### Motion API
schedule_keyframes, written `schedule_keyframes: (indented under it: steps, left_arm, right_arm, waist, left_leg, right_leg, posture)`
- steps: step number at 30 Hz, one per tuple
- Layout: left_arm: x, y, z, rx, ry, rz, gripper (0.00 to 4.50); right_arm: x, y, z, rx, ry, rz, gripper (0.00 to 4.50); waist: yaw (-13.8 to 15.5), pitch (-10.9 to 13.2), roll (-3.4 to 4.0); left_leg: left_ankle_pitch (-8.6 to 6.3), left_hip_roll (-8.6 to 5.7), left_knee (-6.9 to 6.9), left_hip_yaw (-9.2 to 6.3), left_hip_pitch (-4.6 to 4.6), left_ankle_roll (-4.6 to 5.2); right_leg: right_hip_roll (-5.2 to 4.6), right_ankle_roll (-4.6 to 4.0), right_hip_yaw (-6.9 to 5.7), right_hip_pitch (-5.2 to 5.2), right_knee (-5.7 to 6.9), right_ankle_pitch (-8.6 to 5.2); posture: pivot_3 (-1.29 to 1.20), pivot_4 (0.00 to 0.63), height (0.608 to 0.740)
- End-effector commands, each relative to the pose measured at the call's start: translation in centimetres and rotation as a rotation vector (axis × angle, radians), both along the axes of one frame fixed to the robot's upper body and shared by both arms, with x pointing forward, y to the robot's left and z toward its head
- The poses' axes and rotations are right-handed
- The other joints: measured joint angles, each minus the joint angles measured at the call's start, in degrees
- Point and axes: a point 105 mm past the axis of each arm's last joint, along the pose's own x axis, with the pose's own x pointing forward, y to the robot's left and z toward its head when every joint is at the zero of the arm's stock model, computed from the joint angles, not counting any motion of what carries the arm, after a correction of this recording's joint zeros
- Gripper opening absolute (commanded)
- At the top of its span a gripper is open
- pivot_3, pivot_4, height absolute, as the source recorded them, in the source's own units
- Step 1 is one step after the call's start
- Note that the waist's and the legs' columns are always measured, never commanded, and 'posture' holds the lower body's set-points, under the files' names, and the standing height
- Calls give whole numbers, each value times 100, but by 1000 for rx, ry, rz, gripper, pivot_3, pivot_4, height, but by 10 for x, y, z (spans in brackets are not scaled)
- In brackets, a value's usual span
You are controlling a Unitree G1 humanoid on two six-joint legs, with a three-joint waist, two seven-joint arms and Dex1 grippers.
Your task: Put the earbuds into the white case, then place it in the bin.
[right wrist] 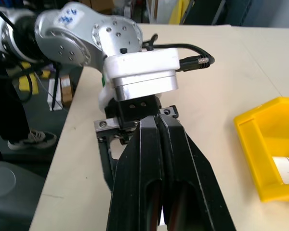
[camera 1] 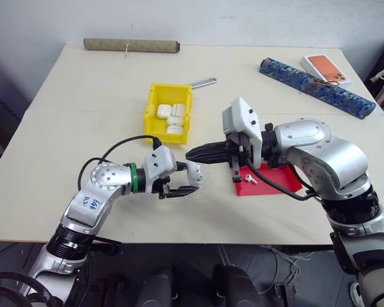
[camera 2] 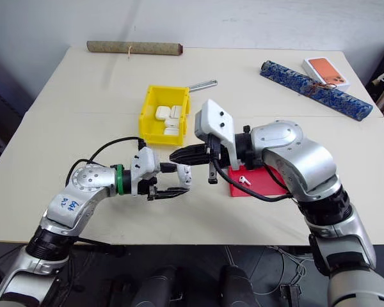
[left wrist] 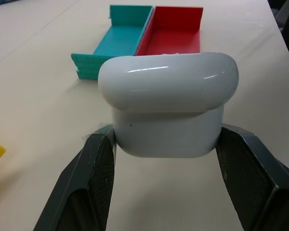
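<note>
At lower centre, the left gripper (camera 1: 187, 181) is clamped on the case (camera 1: 193, 171), with the right gripper (camera 1: 193, 154), fingers together, just above it. An earbud (camera 1: 249, 178) lies on the red tray (camera 1: 285, 181) right of centre; the bin (camera 1: 152, 112) sits farther back on the bench (camera 1: 83, 96), holding more cases.

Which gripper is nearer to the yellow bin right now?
Right. The right gripper, fingers shut, hangs just in front of the yellow bin; the left gripper, clamping the white case, sits farther toward the robot.
</note>
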Motion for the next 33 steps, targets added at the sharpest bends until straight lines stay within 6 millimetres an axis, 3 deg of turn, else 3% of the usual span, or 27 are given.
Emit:
schedule_keyframes:
  steps: [1,5,12,21,25,28,31,33]
  left_arm:
    - [-5,-7,12,-2,-46,-33,2718]
    - [-4,-6,12,5,-44,-29,2718]
    - [-4,-5,14,6,-53,-23,2718]
    - [-3,-3,17,-16,-74,-9,2718]
    - [-3,0,18,-31,-83,7,2718]
    - [-1,10,23,-69,-102,63,2718]
    - [3,22,36,-150,-117,130,2718]
    - [8,30,53,-238,-130,176,2718]
  right_arm:
    - [1,6,-8,-57,-42,-12,47]
    - [7,6,-27,-136,-48,-42,47]
    - [10,-3,-39,-201,-41,-47,47]
    - [14,-26,-35,-198,-6,-89,47]
    - [13,-35,-21,-62,19,-119,47]
    - [7,-70,-9,145,69,-177,202]
    - [0,-105,-11,279,36,-272,975]
    - [5,-134,-1,447,-98,-431,1673]
  waist:
    - [-5,0,0]
    - [-5,0,0]
    - [-1,0,0]
    - [-2,0,-1]
    - [10,-1,-2]
    - [34,0,-2]
    - [114,0,-5]
    - [139,0,-5]
  left_leg:
    - [0,0,0,1,0,0]
    - [1,0,1,1,0,-1]
    - [1,0,1,1,-1,-1]
    - [2,0,2,1,-1,0]
    - [2,0,2,-1,-1,0]
    - [2,-1,2,-4,-1,0]
    - [1,-2,1,-13,0,1]
    - [2,-1,0,-11,0,1]
  right_leg:
    - [0,0,1,0,0,0]
    - [1,0,1,0,2,0]
    - [2,0,-1,-1,2,0]
    - [2,0,0,-1,2,0]
    - [0,0,-2,2,2,0]
    - [0,0,-5,5,0,0]
    - [-1,0,-11,12,-6,0]
    - [0,0,-10,12,-7,0]
  posture:
    - [0,150,740]
    - [0,150,740]
    - [0,150,740]
    - [0,150,740]
    - [0,150,740]
    - [0,150,740]
    - [0,150,740]
    - [0,150,740]
